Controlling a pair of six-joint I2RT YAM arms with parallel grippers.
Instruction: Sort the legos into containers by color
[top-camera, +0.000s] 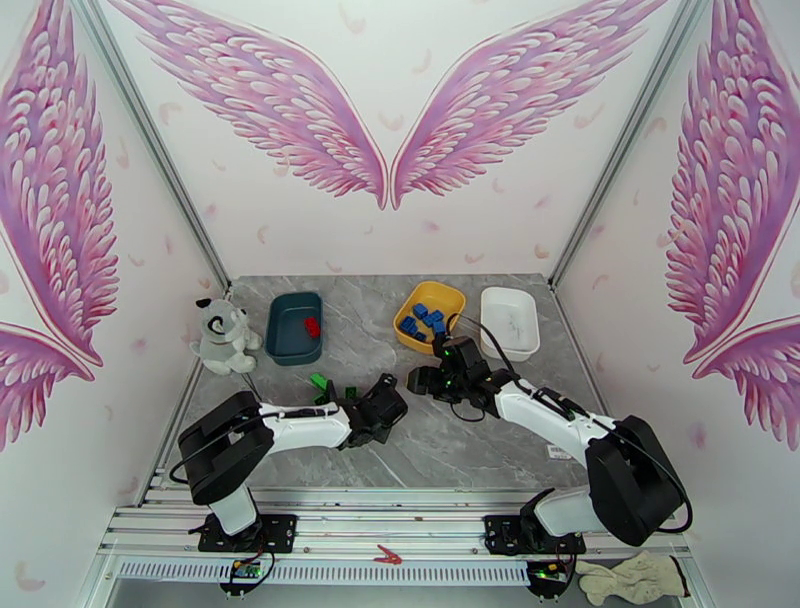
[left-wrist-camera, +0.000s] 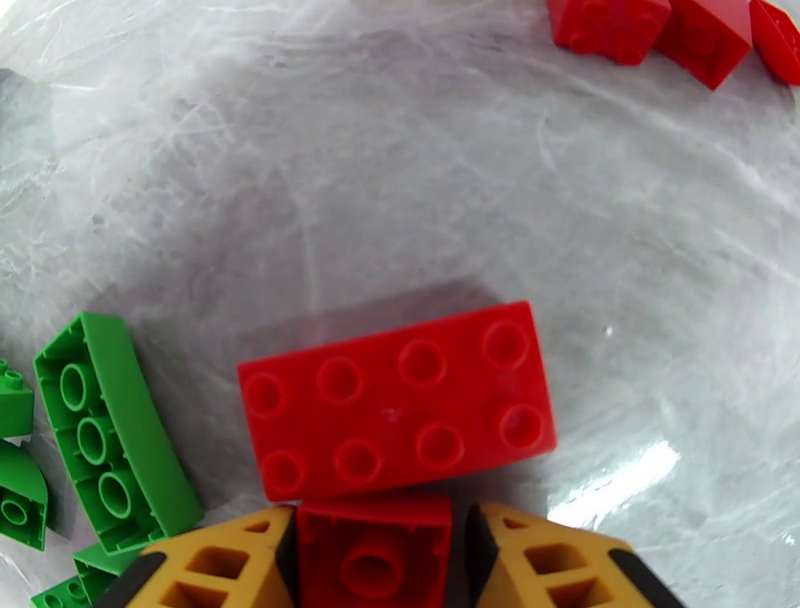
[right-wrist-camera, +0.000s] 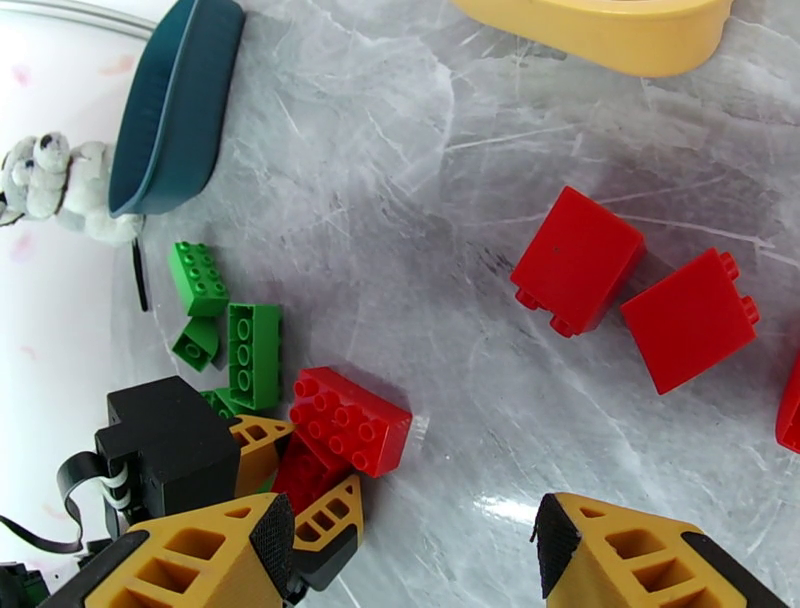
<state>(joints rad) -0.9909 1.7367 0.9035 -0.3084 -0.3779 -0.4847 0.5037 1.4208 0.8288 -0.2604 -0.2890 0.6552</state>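
Overhead, the grey marbled tabletop (top-camera: 480, 450) sits lower centre, boxed in by white walls painted with pink wings (top-camera: 290, 110); along its far edge stand the teal tray (top-camera: 278, 345) with one red piece inside, the yellow tray (top-camera: 455, 298) holding blue bricks (top-camera: 430, 318), and the white tray (top-camera: 512, 350); a plush dog (top-camera: 222, 335) sits at the left. In the left wrist view, the left gripper (left-wrist-camera: 378, 520) at the bottom pinches a small red brick (left-wrist-camera: 372, 565), just below a flat eight-stud red brick (left-wrist-camera: 395, 400); green bricks (left-wrist-camera: 110, 430) lie lower left. The right gripper (right-wrist-camera: 410, 560) hangs spread and empty; two red bricks (right-wrist-camera: 577, 260) lie right of centre.
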